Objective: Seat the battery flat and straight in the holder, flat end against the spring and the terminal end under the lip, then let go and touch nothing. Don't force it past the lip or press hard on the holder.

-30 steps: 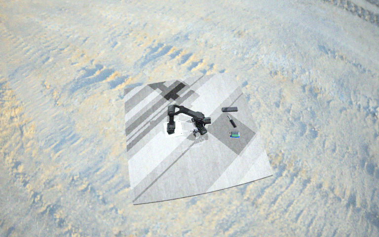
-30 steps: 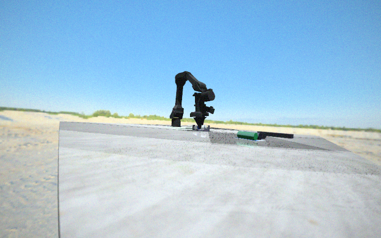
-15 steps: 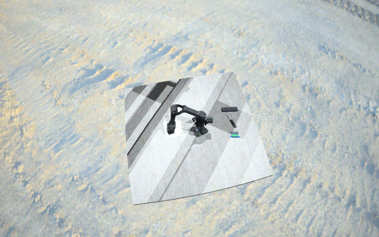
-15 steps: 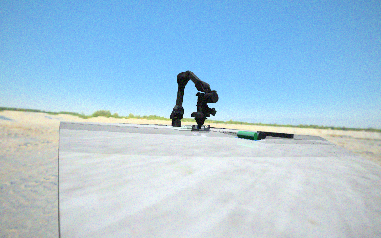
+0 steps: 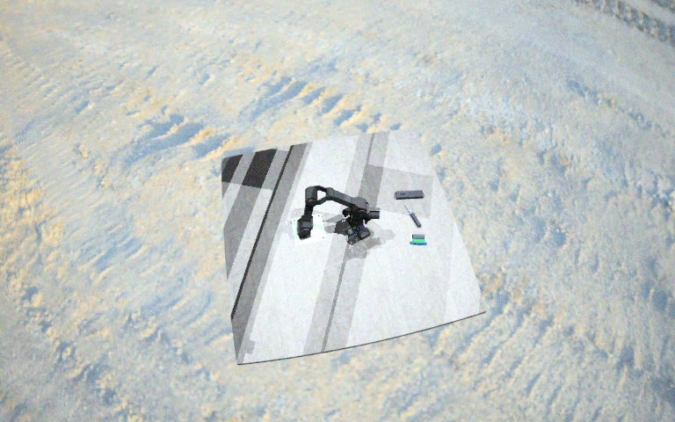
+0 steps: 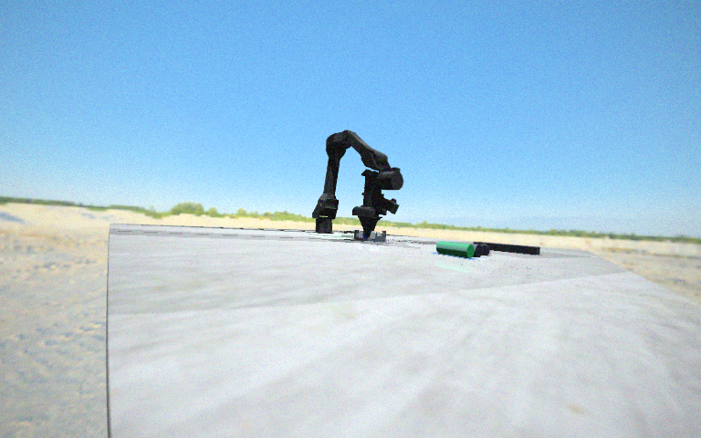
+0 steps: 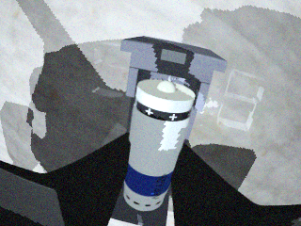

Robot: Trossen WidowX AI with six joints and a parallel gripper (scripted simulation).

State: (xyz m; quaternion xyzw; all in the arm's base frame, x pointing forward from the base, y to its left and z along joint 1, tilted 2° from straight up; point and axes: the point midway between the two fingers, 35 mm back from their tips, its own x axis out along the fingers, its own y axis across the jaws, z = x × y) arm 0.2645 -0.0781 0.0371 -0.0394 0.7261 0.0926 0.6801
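Observation:
The battery (image 7: pixel 152 151), grey-white with a blue band and a black band with plus signs, is between the fingers of my gripper (image 7: pixel 153 145) (image 6: pixel 367 236), which is shut on it. The grey holder (image 7: pixel 141 61) (image 6: pixel 382 236) stands on the table under it. In the wrist view the battery runs roughly along the holder. Its terminal end looks raised, close in front of the end wall with the lip and not under the lip. Its flat end points toward the opposite end. The spring and the contact there are hidden.
A green cylinder (image 5: pixel 418 240) (image 6: pixel 454 249) lies on something blue, with a dark cylinder (image 6: pixel 484 249) beside it. A thin tool (image 5: pixel 415 219) and a dark bar (image 5: pixel 409 194) (image 6: pixel 514 248) lie behind them. A white sheet (image 5: pixel 317 236) lies by the arm's base.

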